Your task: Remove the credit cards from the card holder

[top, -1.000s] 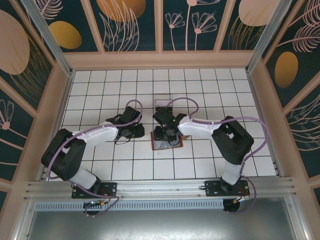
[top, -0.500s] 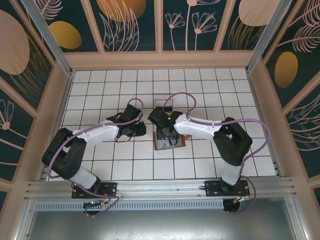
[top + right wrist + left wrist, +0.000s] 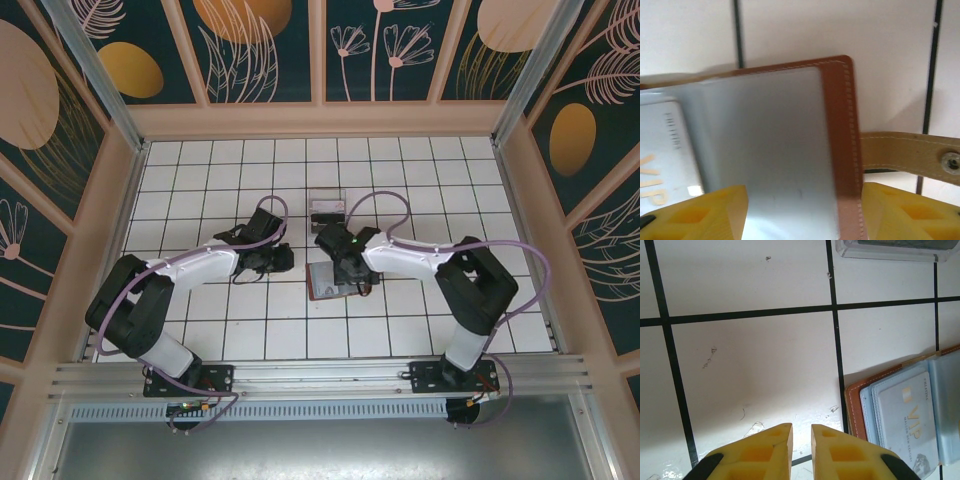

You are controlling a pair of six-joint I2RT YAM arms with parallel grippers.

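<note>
Right jaws spread over card holder (image 3: 842, 130) (tab (image 3: 910, 150) pointing right).

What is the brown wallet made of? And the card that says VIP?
The card holder looks like leather, or maybe fake leather: it is matte brown with a neat row of stitches along its edge. The VIP card looks like smooth plastic: thin, flat and pale grey-blue, with gold letters printed on it.

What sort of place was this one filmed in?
Likely a staged robot test cell: white gridded tabletop, walls of botanical-print panels closing it in, metal mounting rail along the near edge.
</note>
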